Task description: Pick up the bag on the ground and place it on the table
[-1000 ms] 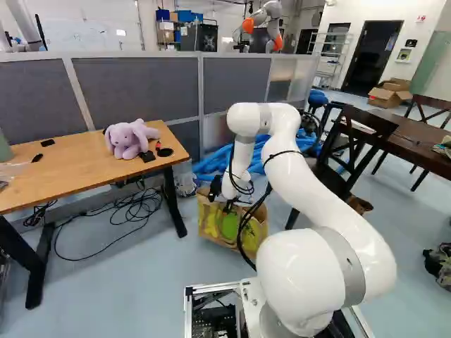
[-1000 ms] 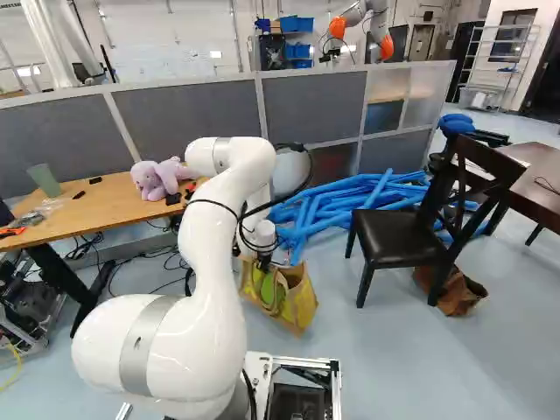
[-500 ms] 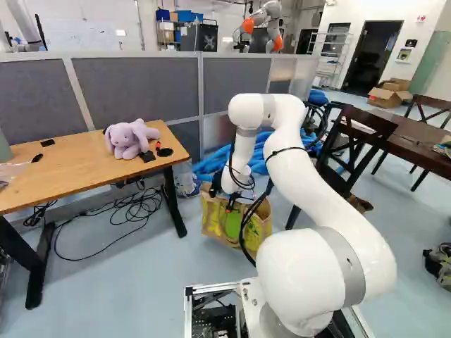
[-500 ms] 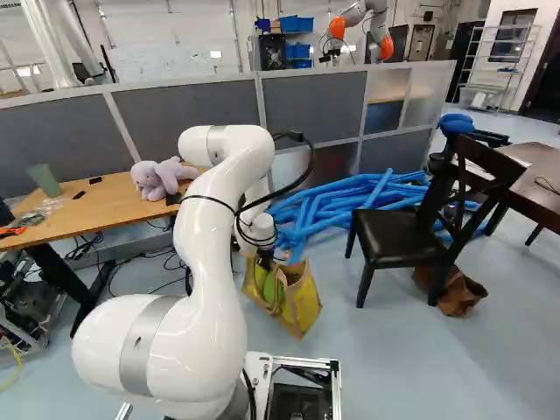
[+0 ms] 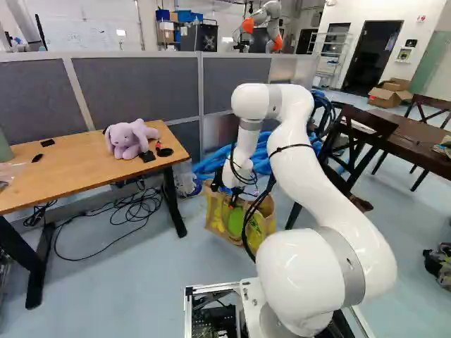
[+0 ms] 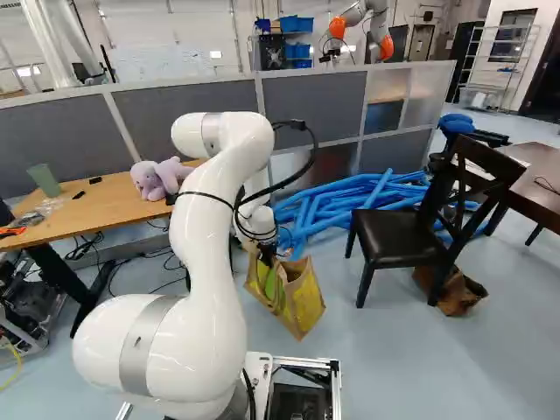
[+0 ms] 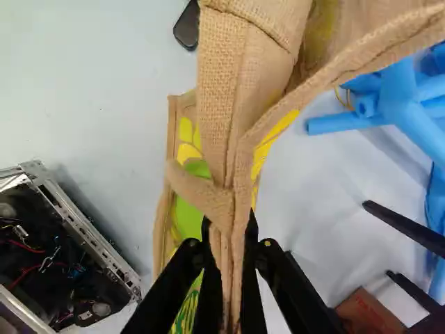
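"Up went the high bend of the white arm [image 5: 338, 211], and the bag [image 5: 219, 217] moved with it, a bit to the right over the floor in both base views," says one.

"What is at the left of the left base view?" asks the other.

"First comes the wooden table [image 5: 77, 172]. A purple toy bunny [image 5: 125, 141] sits near its right end, and black cords [image 5: 141, 205] lie on the floor below."

"And next?"

"Next comes the bag. It is tan, with yellow and green on its side. It is right of the wooden table and lower than its top."

"Where is the pincer [image 5: 234, 200]?"

"Right over the bag. In the wrist view, the pincer's [image 7: 229, 224] two black fingers squeeze close together, one on each side of the bag's folded cloth handle [image 7: 224, 188]. Only that thin cloth is between them. More tan cloth spreads out ahead of the fingers, and the bright side shows under them."

"Is the bag's bottom off the floor?"

"They cannot tell from these views."

"What is past the bag, in the right base view?"

"Blue tubes [image 6: 350, 203] in a pile, then a dark chair [image 6: 391, 238], a crumpled brown bag [image 6: 458, 294] by its legs, and a dark table [image 6: 544, 185]."
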